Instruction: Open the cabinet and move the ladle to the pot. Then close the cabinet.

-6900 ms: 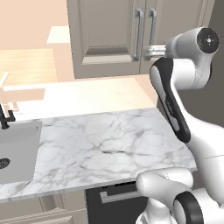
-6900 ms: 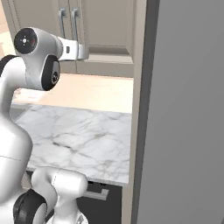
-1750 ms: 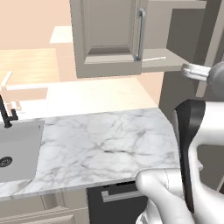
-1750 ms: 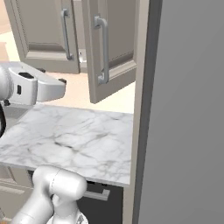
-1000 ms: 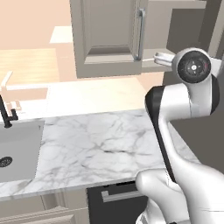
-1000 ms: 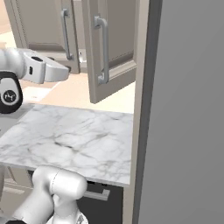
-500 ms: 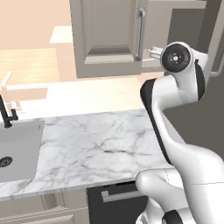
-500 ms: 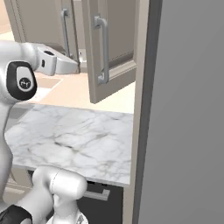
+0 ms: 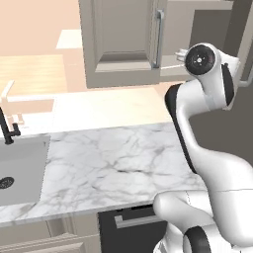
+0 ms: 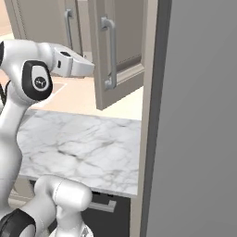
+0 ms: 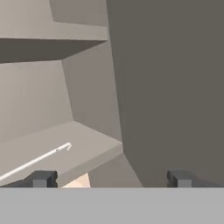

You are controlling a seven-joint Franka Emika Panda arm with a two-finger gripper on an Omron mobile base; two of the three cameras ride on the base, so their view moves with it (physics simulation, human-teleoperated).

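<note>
The cabinet (image 9: 123,44) hangs on the wall with its left door shut and its right door (image 10: 122,55) swung out towards me. My gripper (image 11: 109,179) is open and empty, level with the cabinet's bottom and facing into the opening. In the hand view the ladle (image 11: 39,159) shows as a thin silver handle lying on the cabinet floor, ahead of my left fingertip (image 11: 41,178) and apart from it. The open door's inner face fills the right of that view. In the base views the gripper (image 9: 180,52) (image 10: 88,68) sits just left of the open door. The pot is out of view.
A marble counter (image 9: 108,158) runs below the cabinet, with a sink (image 9: 20,168) and black faucet (image 9: 7,129) at its left end. A tall dark grey unit (image 10: 199,115) stands close on the right. The inner shelf (image 11: 52,37) spans the cabinet above the ladle.
The right cabinet door, once shut, now stands open. Over the last second the hand has swung up and towards the opening, with the jaws staying wide.
</note>
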